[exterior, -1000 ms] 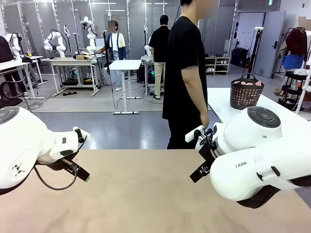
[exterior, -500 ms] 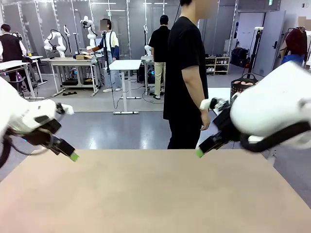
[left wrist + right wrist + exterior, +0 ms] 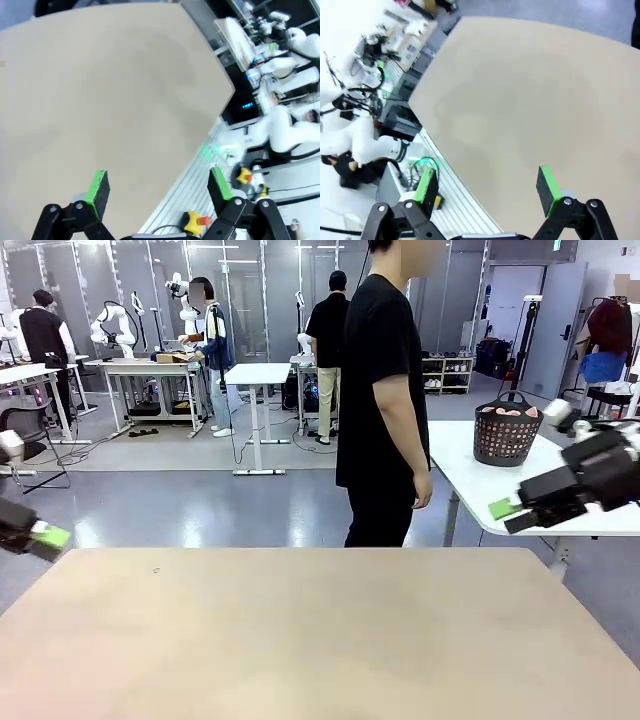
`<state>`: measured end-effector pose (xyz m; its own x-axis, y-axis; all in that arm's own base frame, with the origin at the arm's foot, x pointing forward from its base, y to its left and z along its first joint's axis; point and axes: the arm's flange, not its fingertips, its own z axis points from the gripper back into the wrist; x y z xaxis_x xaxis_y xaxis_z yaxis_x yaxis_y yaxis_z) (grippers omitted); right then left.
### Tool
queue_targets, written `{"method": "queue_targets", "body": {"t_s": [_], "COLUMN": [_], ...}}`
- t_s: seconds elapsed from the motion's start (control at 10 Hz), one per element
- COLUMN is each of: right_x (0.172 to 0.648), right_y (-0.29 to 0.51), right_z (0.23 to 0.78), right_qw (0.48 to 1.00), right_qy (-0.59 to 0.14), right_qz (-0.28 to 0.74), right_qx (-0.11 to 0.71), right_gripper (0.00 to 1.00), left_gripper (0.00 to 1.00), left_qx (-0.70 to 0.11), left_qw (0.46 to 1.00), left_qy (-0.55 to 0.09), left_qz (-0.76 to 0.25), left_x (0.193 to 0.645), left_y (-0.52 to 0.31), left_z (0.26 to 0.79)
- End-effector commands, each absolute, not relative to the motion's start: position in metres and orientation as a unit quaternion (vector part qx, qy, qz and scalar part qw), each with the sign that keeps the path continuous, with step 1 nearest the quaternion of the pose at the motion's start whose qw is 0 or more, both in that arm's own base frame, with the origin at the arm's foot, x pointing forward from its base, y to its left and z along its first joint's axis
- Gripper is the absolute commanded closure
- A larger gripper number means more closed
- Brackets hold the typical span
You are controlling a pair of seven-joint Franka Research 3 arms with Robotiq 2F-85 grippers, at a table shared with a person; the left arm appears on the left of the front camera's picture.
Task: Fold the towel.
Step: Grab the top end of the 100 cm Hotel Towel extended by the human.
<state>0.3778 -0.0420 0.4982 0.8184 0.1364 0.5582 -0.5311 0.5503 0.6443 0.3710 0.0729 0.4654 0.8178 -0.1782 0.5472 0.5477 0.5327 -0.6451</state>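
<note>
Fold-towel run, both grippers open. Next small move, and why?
Probably keep drawing both open grippers up and outward. The left gripper and right gripper hang open at the sides of the table; pink fabric, likely the towel, sits in the dark basket on the side table beside the person.

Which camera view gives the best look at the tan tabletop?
The front view: the tabletop lies across the picture with its far edge and both far corners in sight. The left wrist view shows one slanted part of it past the open left hand; the right wrist view, another part past the open right hand.
</note>
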Motion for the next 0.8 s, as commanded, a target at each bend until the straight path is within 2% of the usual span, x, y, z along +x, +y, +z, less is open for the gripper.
{"method": "queue_targets", "body": {"t_s": [0.0,0.4,0.7], "right_x": [0.37,0.337,0.328], "right_y": [-0.081,-0.172,-0.185], "right_z": [0.485,0.462,0.457], "right_qw": [0.839,0.79,0.785], "right_qy": [-0.224,-0.234,-0.23], "right_qz": [0.171,0.106,0.098], "right_qx": [0.466,0.556,0.566], "right_gripper": [0.0,0.0,0.0], "left_gripper": [0.0,0.0,0.0], "left_qx": [-0.493,-0.57,-0.578], "left_qw": [0.824,0.763,0.762], "left_qy": [-0.215,-0.286,-0.286], "left_qz": [-0.18,-0.101,-0.054], "left_x": [0.372,0.336,0.324], "left_y": [0.125,0.213,0.24], "left_z": [0.444,0.41,0.407]}}
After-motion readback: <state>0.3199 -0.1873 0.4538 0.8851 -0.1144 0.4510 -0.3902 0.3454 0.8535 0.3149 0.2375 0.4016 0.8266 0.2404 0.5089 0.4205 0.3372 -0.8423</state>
